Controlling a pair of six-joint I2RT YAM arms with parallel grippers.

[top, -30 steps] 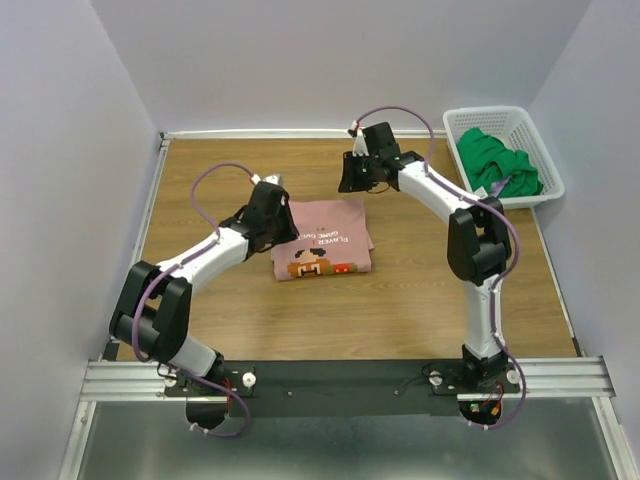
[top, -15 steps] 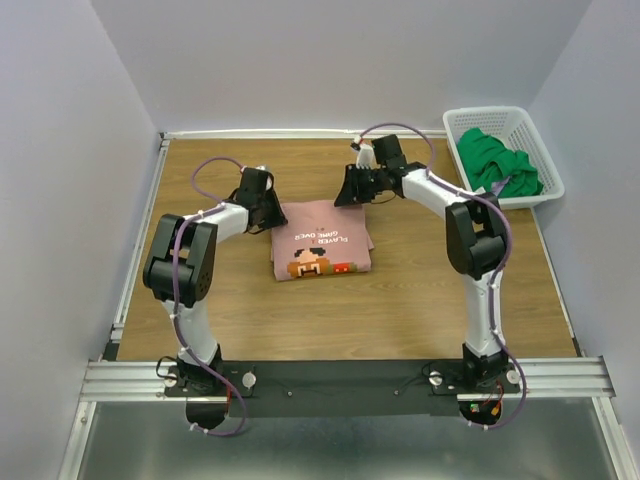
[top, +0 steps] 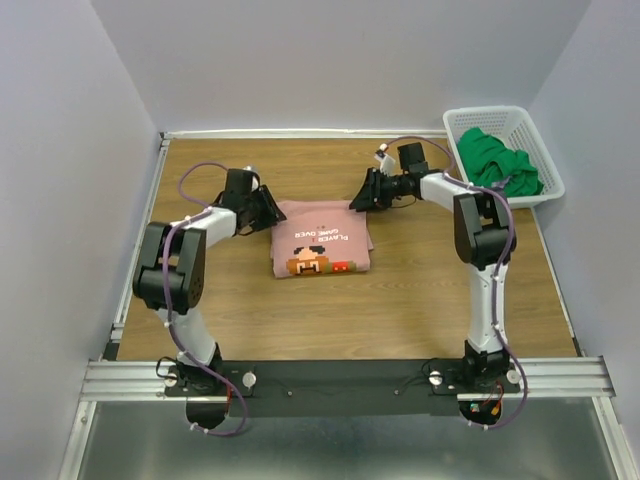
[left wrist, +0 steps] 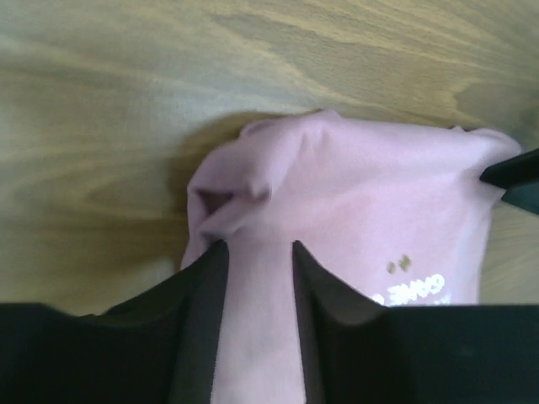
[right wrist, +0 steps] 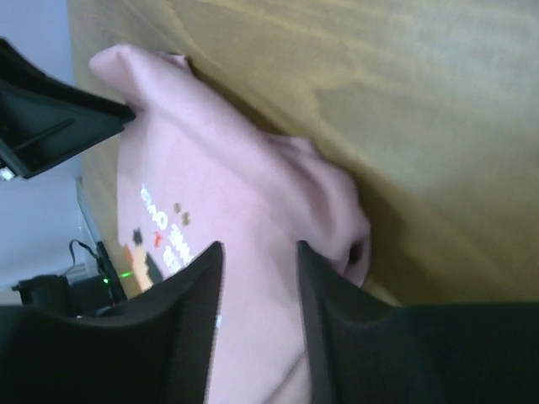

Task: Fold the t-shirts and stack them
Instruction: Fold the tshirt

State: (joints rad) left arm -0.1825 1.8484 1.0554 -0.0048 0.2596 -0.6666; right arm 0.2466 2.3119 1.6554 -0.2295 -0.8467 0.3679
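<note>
The dusty-pink t-shirt (top: pixel 322 240) lies as a folded packet near the middle of the wooden table (top: pixel 300 320), print side up. The packet is close to square, so I would not name a long axis with confidence. If anything, it looks a touch wider across the table than it is deep. The white lettering reads upside down from behind the arms and the cartoon sits on the near side of it, so the top of the print points toward you (the edges are skewed slightly off the table's lines). The left gripper (top: pixel 268 208) is low at the far-left corner and the right gripper (top: pixel 362 198) is low at the far-right corner. In each wrist view the fingers (left wrist: pixel 206 286) stand a little apart with pink cloth showing in the gap. They look part open rather than clamped, and I see no fold nipped between them. Both far corners are puckered. I judge this fold to be at its last tidy-up. Your next move calls for lifting both arms straight off without dragging those 2 corners. Then send the right arm to the bright green t-shirt (top: pixel 497 165), which is heaped in the white lattice basket (top: pixel 480 114) at the far right, well apart from the pink one.
</note>
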